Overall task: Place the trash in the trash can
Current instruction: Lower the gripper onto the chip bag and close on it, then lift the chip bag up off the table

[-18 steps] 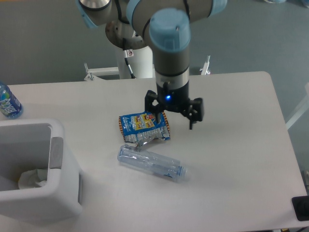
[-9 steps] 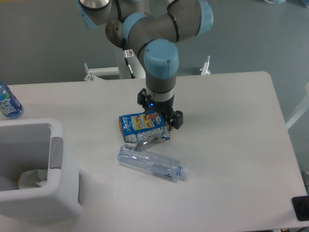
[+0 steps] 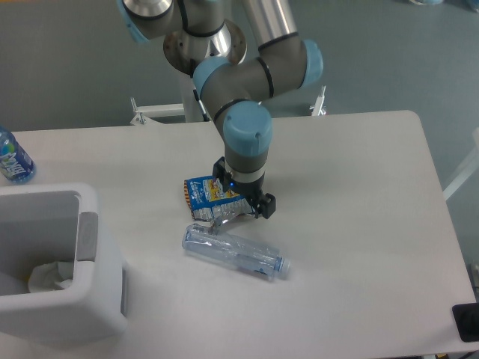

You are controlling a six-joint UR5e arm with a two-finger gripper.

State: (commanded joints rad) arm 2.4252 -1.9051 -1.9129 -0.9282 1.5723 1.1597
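Gripper (image 3: 242, 196) down on wrapper (image 3: 206, 195) – jaw state unclear – bottle (image 3: 234, 253) just below, table (image 3: 359, 224) right side bare.

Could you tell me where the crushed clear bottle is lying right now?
The bottle lies on its side near the table's middle, just in front of the blue wrapper and the gripper, to the right of the white bin.

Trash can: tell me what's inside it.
Inside the trash can, a crumpled white piece of paper or tissue lies against the right inner wall. The near wall hides the bottom, so anything else down there cannot be seen.
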